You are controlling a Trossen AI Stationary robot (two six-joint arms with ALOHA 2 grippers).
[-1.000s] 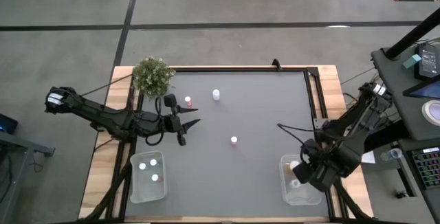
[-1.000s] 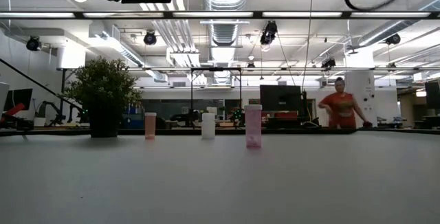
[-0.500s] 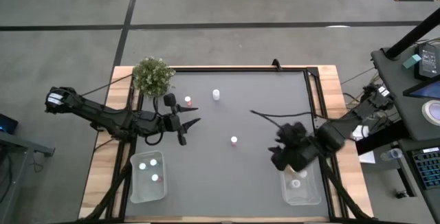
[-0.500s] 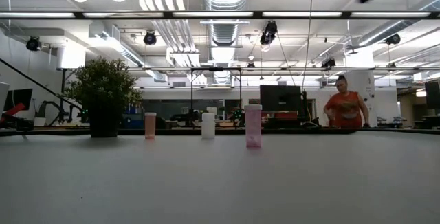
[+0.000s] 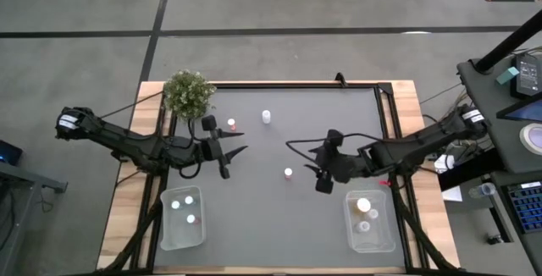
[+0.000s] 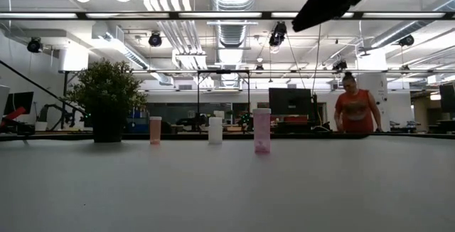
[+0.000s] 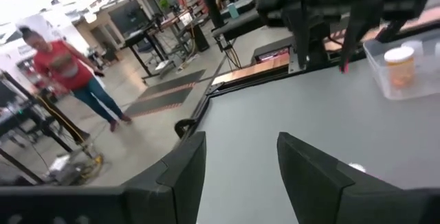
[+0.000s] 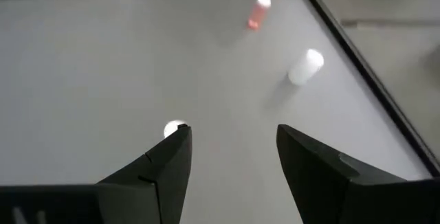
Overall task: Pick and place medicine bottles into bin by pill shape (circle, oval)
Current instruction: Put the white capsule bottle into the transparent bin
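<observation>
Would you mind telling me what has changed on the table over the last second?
The right hand swung from over the right bin out toward the table's middle, and now hangs open beside the pink bottle. The bin, uncovered now, shows an orange bottle. The left hand, the three bottles standing on the table, the plant and the left bin stayed as they were.

We look straight down on the gray table [image 5: 279, 217] from high up, and also low across it, seeing the same green plant [image 5: 188, 94] both ways.
</observation>
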